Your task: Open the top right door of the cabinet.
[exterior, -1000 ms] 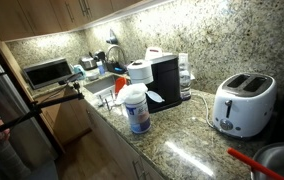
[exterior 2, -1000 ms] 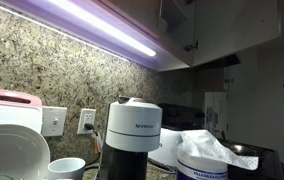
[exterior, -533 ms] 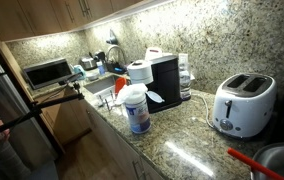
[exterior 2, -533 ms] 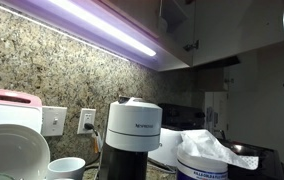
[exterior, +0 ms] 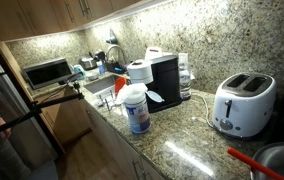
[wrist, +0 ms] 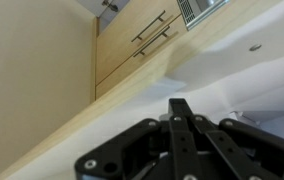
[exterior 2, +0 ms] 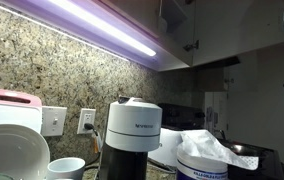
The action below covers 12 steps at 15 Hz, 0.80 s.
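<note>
The gripper [wrist: 179, 110] shows only in the wrist view, as a black shape at the bottom of the picture. Its jaws are pressed together, with no gap between them. They hold nothing and touch nothing. The tips point up and away, toward a long pale wooden edge [wrist: 102, 110] that runs slanted across the view. The tips are near that edge but apart from it. The wrist is turned so that it looks up, with a plain wall on the left and the white inner side of the open cabinet door on the right. The rest of the arm cannot be seen, so how it bends cannot be told. The cabinet [wrist: 127, 55] is close to the jaws, and another is far beyond them, up at the top middle of the wrist view. That other one is brown wood with flat doors. Two thin silver handles [wrist: 148, 30] sit side by side on it, and its doors look shut, but the door near the jaws stands open. In an exterior view the cabinet [exterior: 62, 12] hangs on the wall at the top left, above the speckled stone bench [exterior: 182, 135]. On the bench stand a white toaster [exterior: 243, 103] on the right, a black coffee machine [exterior: 165, 78] in the middle and a tub of wipes [exterior: 135, 110] just near of it. A sink [exterior: 102, 88] lies farther left.
</note>
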Tool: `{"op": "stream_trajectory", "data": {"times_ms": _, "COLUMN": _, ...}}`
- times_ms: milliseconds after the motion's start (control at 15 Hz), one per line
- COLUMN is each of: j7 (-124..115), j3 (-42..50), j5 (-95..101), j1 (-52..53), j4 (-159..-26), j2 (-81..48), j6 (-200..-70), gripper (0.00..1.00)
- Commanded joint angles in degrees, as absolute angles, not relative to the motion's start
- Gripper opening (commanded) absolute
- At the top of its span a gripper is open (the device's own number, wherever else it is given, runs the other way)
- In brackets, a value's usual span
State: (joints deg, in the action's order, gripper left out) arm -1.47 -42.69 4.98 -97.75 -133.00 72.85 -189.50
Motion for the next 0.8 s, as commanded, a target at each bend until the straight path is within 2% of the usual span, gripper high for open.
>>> {"op": "stream_trajectory", "data": {"times_ms": 0, "j7": -1.7, "j3": -43.8, "j5": 4.8, "j1": -97.3, "j4": -132.5, "j2": 75.2, "j6": -189.7, "gripper": 0.0}}
{"op": "stream_trajectory", "data": {"times_ms": 333, "j7": -1.7, "j3": -44.9, "j5": 4.7, "j1": -95.2, "j4": -132.2, "j2": 74.1, "j6": -189.9, "gripper": 0.0}}
{"op": "stream_trajectory", "data": {"times_ms": 733, "j7": -4.1, "j3": -48.2, "j5": 4.2, "j1": -79.8, "j4": -133.3, "j2": 69.4, "j6": -187.3, "gripper": 0.0}}
